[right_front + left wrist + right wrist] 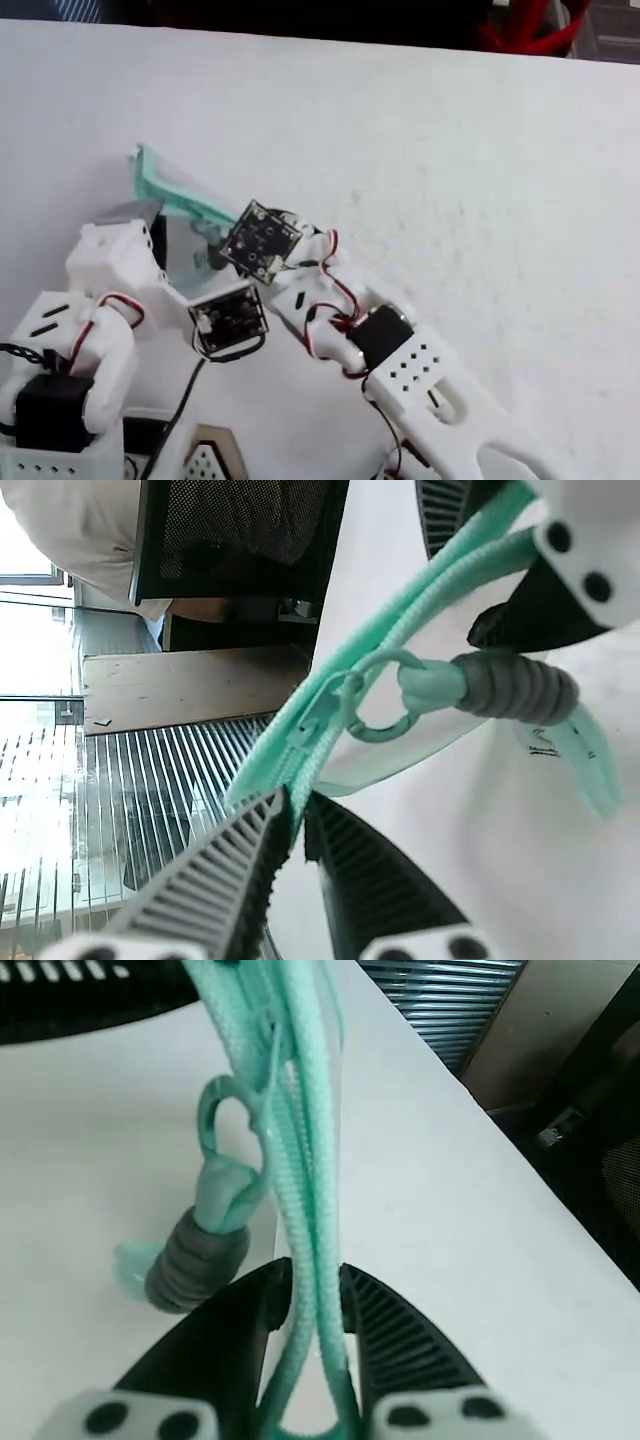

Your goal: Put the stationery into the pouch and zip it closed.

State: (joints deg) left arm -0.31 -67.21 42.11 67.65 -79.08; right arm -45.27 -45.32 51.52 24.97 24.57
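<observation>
**Handling.** The pouch is judged light, soft and limp. Its clear body would sag and slip under a pinch, so the woven zip band is considered the sound place for a hold.

**Position.** The pouch is held on edge over the desk, between the two arms. Whether its lower edge touches the desk cannot be told.

**Tools.**
- The left tool is clamped on the zip band.
- The right tool is clamped on the same band.
- The slider lies between the two tools.
- The ring pull and grey toggle hang free just beside the right tool and are gripped by neither.

The toggle is judged the proper hold for drawing the zip closed.
</observation>
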